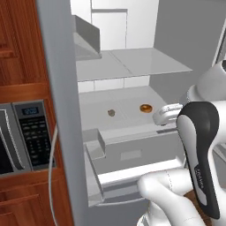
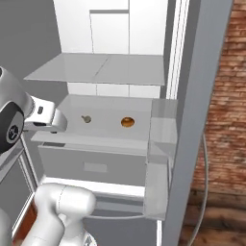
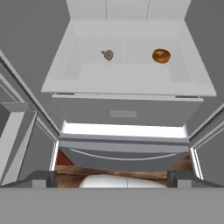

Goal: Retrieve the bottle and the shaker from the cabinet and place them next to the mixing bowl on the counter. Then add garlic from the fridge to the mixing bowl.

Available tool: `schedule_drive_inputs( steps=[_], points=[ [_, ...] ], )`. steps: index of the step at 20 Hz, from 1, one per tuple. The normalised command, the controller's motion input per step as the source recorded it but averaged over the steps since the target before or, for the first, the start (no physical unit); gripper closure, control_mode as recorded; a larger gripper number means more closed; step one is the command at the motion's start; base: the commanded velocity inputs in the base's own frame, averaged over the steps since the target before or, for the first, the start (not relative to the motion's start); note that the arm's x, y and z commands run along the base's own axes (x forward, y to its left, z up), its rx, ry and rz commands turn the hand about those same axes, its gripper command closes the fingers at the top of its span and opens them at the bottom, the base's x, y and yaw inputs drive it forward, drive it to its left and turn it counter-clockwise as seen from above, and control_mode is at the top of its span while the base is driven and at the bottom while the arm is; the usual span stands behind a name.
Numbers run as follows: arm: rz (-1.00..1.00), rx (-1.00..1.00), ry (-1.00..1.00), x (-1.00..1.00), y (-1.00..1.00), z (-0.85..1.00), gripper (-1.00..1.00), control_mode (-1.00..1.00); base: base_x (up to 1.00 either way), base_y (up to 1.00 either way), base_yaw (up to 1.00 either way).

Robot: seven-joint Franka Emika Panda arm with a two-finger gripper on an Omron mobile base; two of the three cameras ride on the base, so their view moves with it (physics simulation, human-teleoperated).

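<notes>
The fridge point(image 1: 132, 66) stands open, its white interior facing the robot. On the white shelf point(image 3: 131, 74) above the drawers lies the garlic point(image 3: 107, 54), a small pale bulb. Well apart from it on the same shelf lies an orange-brown ring-shaped food item point(image 3: 161, 55).

The arm rises in front of the fridge with its elbow bent. The gripper point(image 3: 112, 179) is held short of the shelf's front edge, level with it in both base views and aimed down into the fridge. Its jaws stand wide apart and hold nothing. A microwave point(image 1: 26, 137) is set into the wooden cabinetry beside the fridge.
</notes>
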Motion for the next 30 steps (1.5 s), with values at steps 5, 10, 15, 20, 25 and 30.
schedule_drive_inputs(
  steps=[5, 10, 15, 20, 25, 30],
  points=[
    [0.0, 0.0, 0.0, 0.0, 0.0, 0.0, -1.0, 1.0, 0.49, -0.01, 0.06],
    [0.0, 0.0, 0.0, 0.0, 0.0, 0.0, -1.0, 1.0, 0.3, 0.0, 0.06],
    [0.0, 0.0, 0.0, 0.0, 0.0, 0.0, -1.0, 1.0, 0.0, 0.0, 0.01],
    [0.0, 0.0, -0.02, 0.04, 0.07, -0.42, -1.0, -1.0, 0.0, 0.0, 0.0],
    [0.0, 0.0, -0.26, 0.1, 0.17, -0.71, -1.0, -1.0, 0.0, 0.0, 0.0],
    [0.0, 0.01, -0.3, 0.29, 0.03, -0.18, -1.0, -1.0, 0.0, 0.0, 0.0]
  ],
)
